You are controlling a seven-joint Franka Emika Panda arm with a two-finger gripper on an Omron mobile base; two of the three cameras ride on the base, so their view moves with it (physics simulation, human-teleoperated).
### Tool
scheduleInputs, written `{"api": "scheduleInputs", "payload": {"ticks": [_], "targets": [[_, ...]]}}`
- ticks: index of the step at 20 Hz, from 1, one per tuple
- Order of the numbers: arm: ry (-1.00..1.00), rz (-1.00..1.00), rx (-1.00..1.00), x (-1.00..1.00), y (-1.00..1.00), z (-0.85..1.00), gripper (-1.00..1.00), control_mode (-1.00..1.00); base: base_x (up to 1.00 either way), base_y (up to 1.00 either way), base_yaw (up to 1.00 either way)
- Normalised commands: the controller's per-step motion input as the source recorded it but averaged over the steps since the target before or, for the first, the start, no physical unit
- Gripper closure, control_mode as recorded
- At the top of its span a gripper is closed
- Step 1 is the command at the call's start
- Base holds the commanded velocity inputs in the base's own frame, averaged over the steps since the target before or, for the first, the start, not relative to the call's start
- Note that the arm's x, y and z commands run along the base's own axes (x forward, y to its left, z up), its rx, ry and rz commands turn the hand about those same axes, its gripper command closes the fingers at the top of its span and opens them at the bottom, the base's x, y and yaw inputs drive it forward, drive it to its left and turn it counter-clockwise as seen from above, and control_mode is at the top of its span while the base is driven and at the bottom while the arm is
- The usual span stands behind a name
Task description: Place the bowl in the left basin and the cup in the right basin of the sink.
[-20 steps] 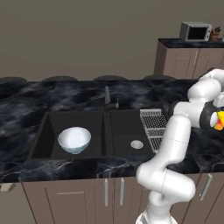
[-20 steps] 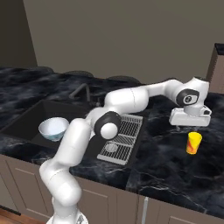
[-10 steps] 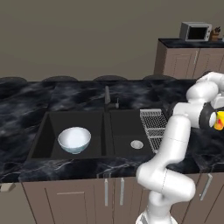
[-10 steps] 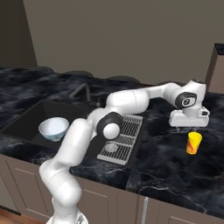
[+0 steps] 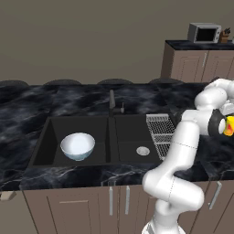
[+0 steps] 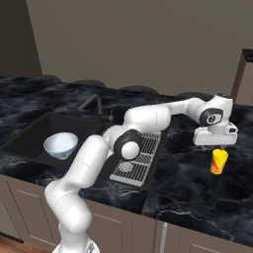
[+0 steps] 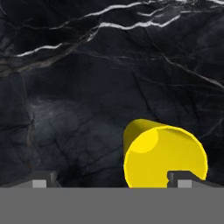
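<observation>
From the right base view my tool [image 6: 216, 147] hangs just above the cup [image 6: 218, 161], which stands upright on the bench [image 6: 197, 188] well to the right of the wire rack [image 6: 137, 161]. The left base view gives me only a yellow sliver of that cup [image 5: 227, 126] past my forearm, but it lays the sink [image 5: 98, 140] open: the bowl [image 5: 77, 146] sits in the left basin [image 5: 55, 132], and the right basin [image 5: 132, 137] holds its silver drain [image 5: 142, 150].

My hand view looks straight down: the cup [image 7: 164, 157] shows as a plain bright yellow cylinder with its open mouth toward me, lying toward my right fingertip [image 7: 184, 179] rather than centred between the two. My jaws stand spread as wide as they go and hold nothing.

Around the cup the dark marbled stone is bare on every side I can see.
</observation>
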Motion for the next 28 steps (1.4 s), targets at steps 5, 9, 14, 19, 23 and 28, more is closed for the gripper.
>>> {"api": "scheduleInputs", "payload": {"ticks": [5,9,14,19,23,28], "targets": [[-0.01,0.0,0.0,0.08,-0.12,-0.07,-1.0,-1.0,0.0,0.0,0.0],[-0.03,0.0,0.0,0.09,-0.12,-0.08,-1.0,-1.0,0.0,0.0,0.0],[-0.04,0.0,0.0,0.06,-0.05,-0.08,-1.0,-1.0,0.0,0.0,0.0],[-0.06,0.0,0.0,0.03,0.0,-0.13,-1.0,-1.0,0.0,0.0,0.0],[-0.04,-0.01,0.0,-0.02,0.0,-0.05,-1.0,-1.0,0.0,0.0,0.0],[-0.03,-0.08,0.0,-0.1,0.0,0.0,-1.0,-1.0,0.0,0.0,0.0]]}}
